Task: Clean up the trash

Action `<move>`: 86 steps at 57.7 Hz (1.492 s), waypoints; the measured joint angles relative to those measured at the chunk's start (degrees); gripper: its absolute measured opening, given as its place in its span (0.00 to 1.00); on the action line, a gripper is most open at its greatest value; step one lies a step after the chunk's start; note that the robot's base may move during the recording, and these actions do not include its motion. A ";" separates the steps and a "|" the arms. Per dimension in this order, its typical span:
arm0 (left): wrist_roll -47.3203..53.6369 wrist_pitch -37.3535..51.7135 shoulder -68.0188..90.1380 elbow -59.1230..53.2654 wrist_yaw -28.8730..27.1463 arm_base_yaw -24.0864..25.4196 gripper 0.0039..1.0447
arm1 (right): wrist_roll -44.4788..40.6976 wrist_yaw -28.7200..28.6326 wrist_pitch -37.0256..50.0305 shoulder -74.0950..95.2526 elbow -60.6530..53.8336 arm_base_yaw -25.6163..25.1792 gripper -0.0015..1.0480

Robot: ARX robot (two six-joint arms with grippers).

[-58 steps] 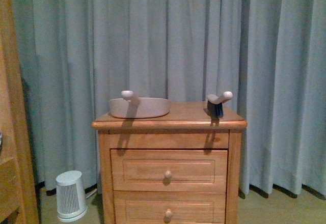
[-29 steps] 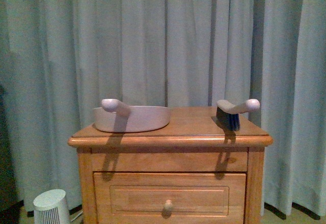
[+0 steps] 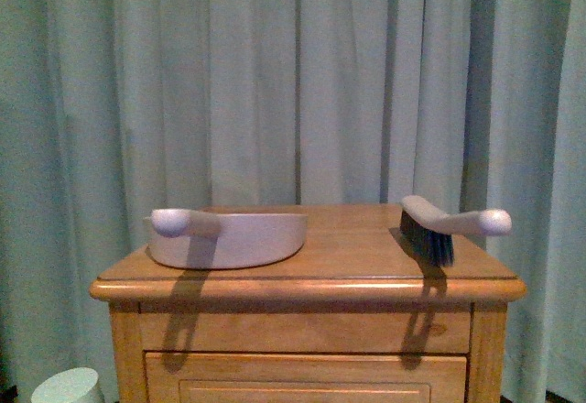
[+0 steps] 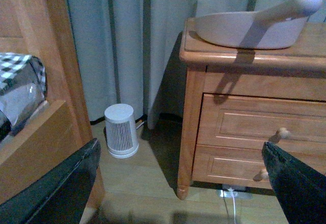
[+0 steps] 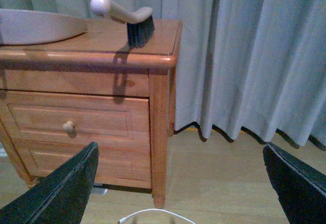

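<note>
Status: the job appears to be at its very start. No trash shows in any of the three views: no white wad lies on the visible nightstand (image 3: 352, 238) top, on the floor beside it, or in either gripper. Its location cannot be given. The dustpan's wall hides its interior, so whether anything lies inside cannot be told. The appearance of the trash cannot be reported either.

Tools: a beige dustpan (image 3: 229, 236) sits on the left part of the nightstand top, handle pointing toward the camera. A hand brush (image 3: 439, 229) with dark bristles rests on the right part, well apart from the dustpan. Neither is touched by an arm.

Grippers: the left gripper (image 4: 173, 183) has its fingers (image 4: 56, 183) spread wide with nothing between them, low beside the nightstand. The right gripper (image 5: 175, 183) is likewise spread and empty, its fingers (image 5: 61, 183) low in front of the drawers.

Surroundings: a grey curtain (image 3: 275, 82) hangs behind. A small white ribbed appliance (image 4: 121, 131) stands on the floor to the left. A black-and-white checked pillow (image 4: 18, 89) lies on wooden furniture further left.

Judgement: finding the trash, taking up the tools, sweeping and disposal all remain to be done.
</note>
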 joint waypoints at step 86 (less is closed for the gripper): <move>10.51 -25.94 96.35 82.97 -17.44 -23.58 0.93 | 0.00 0.00 0.02 0.00 0.00 0.00 0.93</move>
